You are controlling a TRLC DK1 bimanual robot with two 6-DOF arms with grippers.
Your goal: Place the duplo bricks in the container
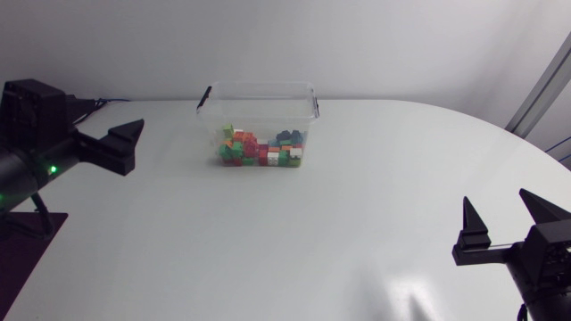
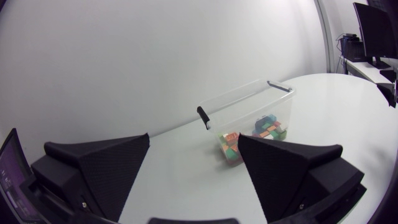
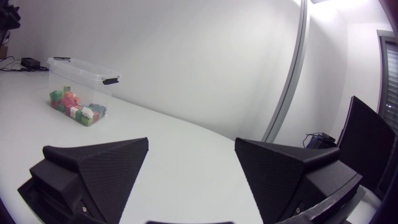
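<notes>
Left gripper [image 1: 132, 148], fingers spread wide and holding nothing, hangs at the table's left side. Right gripper [image 1: 496, 203], equally wide and unladen, sits at the near right corner. The duplo bricks [image 1: 261, 150], every one that shows, lie heaped on the floor of the clear container [image 1: 259, 86], which stands open-topped toward the far edge, well apart from both grippers. Judged stage: filling appears complete, so the step in hand is a final check, best done with both arms well away so the walls are not nudged. The table [image 1: 268, 250] is white, smooth and faintly glossy, its right end rounded, with a broad stretch between container and each gripper.
</notes>
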